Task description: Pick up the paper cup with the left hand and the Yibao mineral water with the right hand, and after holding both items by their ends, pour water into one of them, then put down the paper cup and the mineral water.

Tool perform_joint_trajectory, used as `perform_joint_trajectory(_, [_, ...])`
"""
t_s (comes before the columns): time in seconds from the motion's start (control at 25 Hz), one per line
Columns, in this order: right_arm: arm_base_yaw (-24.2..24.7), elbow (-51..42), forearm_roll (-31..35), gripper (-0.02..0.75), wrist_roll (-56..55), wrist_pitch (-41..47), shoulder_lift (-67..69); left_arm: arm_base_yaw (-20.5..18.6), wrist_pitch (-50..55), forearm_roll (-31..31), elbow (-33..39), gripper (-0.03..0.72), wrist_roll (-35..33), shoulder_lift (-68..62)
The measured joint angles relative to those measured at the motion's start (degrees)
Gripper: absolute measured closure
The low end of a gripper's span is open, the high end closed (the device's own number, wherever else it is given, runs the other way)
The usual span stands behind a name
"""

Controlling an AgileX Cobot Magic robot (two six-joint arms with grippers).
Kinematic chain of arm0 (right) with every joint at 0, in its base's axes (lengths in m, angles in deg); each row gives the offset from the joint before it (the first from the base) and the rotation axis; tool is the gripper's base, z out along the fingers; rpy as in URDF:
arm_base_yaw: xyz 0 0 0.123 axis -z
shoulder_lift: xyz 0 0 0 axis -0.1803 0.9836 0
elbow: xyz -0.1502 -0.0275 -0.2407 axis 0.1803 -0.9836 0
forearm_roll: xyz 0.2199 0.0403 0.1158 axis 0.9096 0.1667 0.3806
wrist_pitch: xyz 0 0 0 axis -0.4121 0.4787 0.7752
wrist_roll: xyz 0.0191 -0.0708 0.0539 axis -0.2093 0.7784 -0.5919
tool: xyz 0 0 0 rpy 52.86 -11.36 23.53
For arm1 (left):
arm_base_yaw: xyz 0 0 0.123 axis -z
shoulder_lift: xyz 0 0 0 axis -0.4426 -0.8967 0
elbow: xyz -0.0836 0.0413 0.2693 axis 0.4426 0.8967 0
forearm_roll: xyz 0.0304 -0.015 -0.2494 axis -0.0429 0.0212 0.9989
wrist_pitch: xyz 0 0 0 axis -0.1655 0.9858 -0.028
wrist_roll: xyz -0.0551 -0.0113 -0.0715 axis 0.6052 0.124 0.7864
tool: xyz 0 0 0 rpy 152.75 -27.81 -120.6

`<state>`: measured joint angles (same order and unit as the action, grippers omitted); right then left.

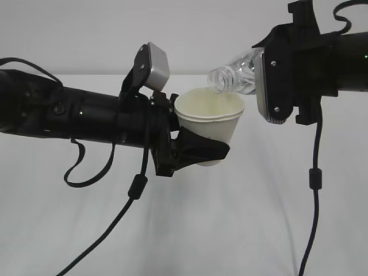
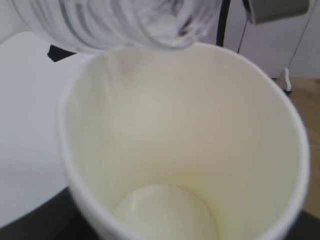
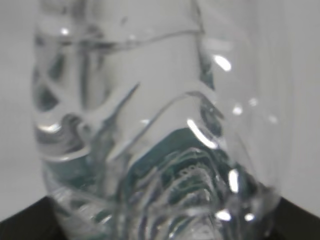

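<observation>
Paper cup (image 1: 210,123) held aloft over the white tabletop (image 1: 241,230), mouth up, long axis near vertical with a slight lean toward the right; lower wall clamped by the jaws of the left hand (image 1: 198,150). Low grip judged deliberate: rim kept free for the pour.

Yibao mineral water (image 1: 236,72) held by the right hand (image 1: 270,80) at its rear end, jaws closed on the body, contact hidden behind the grey plate. Long axis close to horizontal, tipped slightly down, uncapped mouth pointing left and sitting just above the cup's far rim. Orientation consistent with pouring into the cup.

Left wrist view: cup interior (image 2: 165,165) cream, bottle neck (image 2: 125,22) overhanging the rim; stream not discernible, fill level not determinable. Right wrist view: ribbed clear bottle wall (image 3: 150,130), green label glimpsed through it.
</observation>
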<state>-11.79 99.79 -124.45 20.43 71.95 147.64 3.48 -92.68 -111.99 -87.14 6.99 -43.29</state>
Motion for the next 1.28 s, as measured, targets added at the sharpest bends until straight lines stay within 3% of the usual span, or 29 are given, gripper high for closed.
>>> perform_joint_trajectory(0.64, [0.0, 0.0, -5.1, 0.249, -0.1, 0.0, 0.0, 0.0, -0.8, -2.0, 0.0, 0.225, 1.5, 0.0])
perform_joint_trajectory(1.28, [0.0, 0.0, -5.5, 0.249, -0.1, 0.1, -0.2, 0.0, -1.4, -2.2, 0.0, 0.225, 1.6, 0.0])
